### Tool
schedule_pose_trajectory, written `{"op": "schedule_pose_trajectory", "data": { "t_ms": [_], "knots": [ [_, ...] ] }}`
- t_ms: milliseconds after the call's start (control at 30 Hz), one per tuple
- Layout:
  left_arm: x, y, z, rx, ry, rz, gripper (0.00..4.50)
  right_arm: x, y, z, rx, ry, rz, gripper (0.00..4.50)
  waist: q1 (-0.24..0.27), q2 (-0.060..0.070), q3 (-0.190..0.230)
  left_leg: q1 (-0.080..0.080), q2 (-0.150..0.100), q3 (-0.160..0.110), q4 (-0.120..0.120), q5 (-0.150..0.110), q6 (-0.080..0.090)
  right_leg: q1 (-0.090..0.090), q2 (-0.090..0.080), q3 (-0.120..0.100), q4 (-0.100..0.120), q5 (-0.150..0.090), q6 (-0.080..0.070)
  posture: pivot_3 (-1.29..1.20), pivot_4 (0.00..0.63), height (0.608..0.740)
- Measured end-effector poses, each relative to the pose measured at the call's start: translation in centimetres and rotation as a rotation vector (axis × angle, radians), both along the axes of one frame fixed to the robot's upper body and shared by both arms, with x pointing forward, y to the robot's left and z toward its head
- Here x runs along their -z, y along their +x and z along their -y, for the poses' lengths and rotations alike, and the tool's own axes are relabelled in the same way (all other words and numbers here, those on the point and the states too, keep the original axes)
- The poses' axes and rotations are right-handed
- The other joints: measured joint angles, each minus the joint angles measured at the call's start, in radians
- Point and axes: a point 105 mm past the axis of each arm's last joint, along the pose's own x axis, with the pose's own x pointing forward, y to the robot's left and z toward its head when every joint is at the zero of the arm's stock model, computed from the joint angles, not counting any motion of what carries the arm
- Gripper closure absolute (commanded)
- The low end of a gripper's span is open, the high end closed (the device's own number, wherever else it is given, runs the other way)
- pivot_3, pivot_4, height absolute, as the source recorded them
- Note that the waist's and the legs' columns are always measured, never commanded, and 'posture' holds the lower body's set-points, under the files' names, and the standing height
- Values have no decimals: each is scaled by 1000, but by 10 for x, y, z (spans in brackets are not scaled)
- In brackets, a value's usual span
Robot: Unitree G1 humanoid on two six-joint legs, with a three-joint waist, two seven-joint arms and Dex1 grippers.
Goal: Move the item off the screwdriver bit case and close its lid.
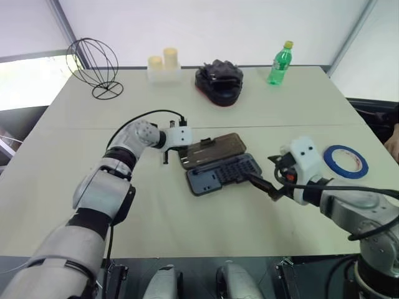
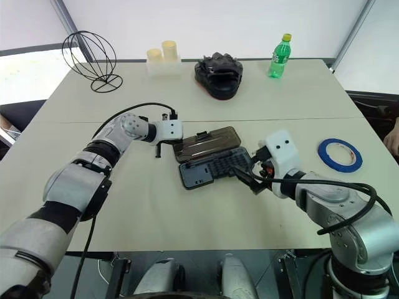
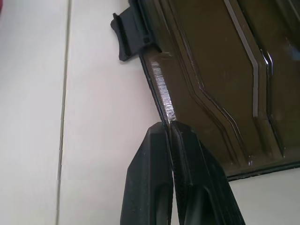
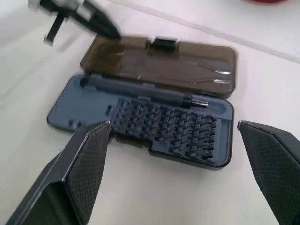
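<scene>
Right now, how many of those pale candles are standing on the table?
2. Both candles stand side by side at the table's far edge, between the wire ball and the black object: a shorter one and a taller one to its right. None seems hidden.

My left arm reaches forward across the table, wrist bent in toward the middle, and my left gripper (image 3: 171, 140) points down and to the right with its two black fingers pressed together. My right arm sits lower and nearer, forearm angled inward; my right gripper (image 4: 176, 140) points forward and left, jaws spread wide apart with nothing between them.
</scene>
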Motion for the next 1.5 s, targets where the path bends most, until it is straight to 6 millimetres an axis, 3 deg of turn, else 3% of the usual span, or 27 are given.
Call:
{"op": "schedule_pose_trajectory", "data": {
  "t_ms": [300,700,1100,1200,1433,1500],
  "knots": [
    [1,-18,0,227,111,32,4465,5,-6,2,-34,-12,-5,0,-7,-1,0,0,1,0,0,-1,1,0,1,0,-1,-1,1,0,150,740],
    [0,-21,-16,180,85,-77,4465,11,-3,-1,-52,7,-20,0,-9,-1,1,0,1,0,1,-1,1,0,2,0,-1,-1,1,0,150,740],
    [1,-21,-20,151,72,-107,4465,14,3,1,-46,16,-26,0,-9,-2,1,0,1,0,1,-1,1,0,2,0,0,-1,1,0,150,740],
    [2,-22,-22,138,67,-139,3549,14,4,1,-39,15,-25,0,-9,-2,1,0,1,0,1,-1,1,0,2,0,0,-1,1,0,150,740],
    [-4,-20,-22,119,17,-140,157,13,6,2,-31,18,-14,0,-8,-2,1,1,1,-1,1,-1,1,0,2,0,0,-1,1,0,150,740],
    [-12,-16,-19,31,-125,-203,157,14,7,3,-27,20,-16,0,-8,-2,1,1,1,-1,1,-1,1,0,2,0,0,-1,1,0,150,740]
  ]
}}
